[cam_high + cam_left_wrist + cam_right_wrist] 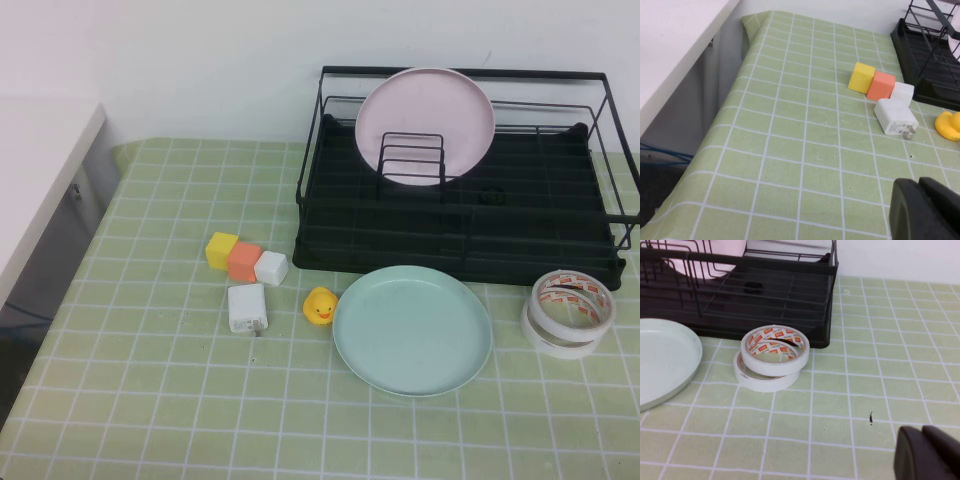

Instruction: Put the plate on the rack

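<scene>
Lying flat on the table (150,400), the plate (412,330) sits just before the rack (460,235). Left gripper (926,209) and right gripper (927,454) hover low; both are shut and empty.

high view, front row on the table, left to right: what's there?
Yellow cube → orange cube → white charger → white cube → rubber duck → mint plate → two stacked tape rolls. The rack stands behind. Neither claw shows in the high view.
</scene>
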Tool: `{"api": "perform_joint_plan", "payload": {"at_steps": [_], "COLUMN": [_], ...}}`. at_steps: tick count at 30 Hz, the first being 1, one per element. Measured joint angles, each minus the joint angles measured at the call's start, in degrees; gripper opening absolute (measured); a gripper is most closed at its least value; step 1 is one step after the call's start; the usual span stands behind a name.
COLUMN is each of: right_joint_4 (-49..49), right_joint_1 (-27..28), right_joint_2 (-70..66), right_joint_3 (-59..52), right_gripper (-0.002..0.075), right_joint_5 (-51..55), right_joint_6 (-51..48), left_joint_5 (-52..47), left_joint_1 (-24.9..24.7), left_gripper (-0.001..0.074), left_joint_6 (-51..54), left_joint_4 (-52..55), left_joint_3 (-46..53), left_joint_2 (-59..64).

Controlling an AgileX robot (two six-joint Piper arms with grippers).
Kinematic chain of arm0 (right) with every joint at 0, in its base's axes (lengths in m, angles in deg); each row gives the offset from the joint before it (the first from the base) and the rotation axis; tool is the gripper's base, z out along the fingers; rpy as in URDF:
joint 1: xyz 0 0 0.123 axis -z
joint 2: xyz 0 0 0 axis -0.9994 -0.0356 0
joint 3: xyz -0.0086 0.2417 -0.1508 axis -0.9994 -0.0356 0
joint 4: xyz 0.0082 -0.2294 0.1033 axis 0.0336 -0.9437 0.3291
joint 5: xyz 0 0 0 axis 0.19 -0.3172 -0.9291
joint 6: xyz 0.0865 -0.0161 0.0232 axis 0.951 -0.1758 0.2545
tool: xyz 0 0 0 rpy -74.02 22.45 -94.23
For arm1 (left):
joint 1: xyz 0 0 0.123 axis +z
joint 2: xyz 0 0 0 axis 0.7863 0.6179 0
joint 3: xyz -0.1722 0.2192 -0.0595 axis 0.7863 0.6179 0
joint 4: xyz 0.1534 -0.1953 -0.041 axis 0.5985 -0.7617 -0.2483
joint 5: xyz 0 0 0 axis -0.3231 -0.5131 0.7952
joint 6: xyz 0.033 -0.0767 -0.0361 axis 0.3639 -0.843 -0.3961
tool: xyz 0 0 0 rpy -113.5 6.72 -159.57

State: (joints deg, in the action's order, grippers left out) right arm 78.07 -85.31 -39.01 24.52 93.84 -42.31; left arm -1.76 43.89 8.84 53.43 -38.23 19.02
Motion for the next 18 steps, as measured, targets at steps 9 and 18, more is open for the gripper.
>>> {"api": "perform_joint_plan", "payload": {"at_steps": [9, 18], "right_joint_4": [0.00, 0.27], "right_joint_1": [0.00, 0.00], "right_joint_2": [0.00, 0.00], "right_joint_3": [0.00, 0.00], "right_gripper": [0.0009, 0.0009], "right_joint_5": [0.00, 0.00], "right_joint_6": [0.00, 0.00], "left_joint_5": [1.14, 3.77], "left_joint_1": [0.00, 0.00], "left_gripper": [-0.0002, -0.0001], "left_joint_6": [0.00, -0.16], "left_joint_4": [0.00, -2.52], "left_joint_3": [0.00, 0.14], "left_joint_2": [0.00, 0.00]}}
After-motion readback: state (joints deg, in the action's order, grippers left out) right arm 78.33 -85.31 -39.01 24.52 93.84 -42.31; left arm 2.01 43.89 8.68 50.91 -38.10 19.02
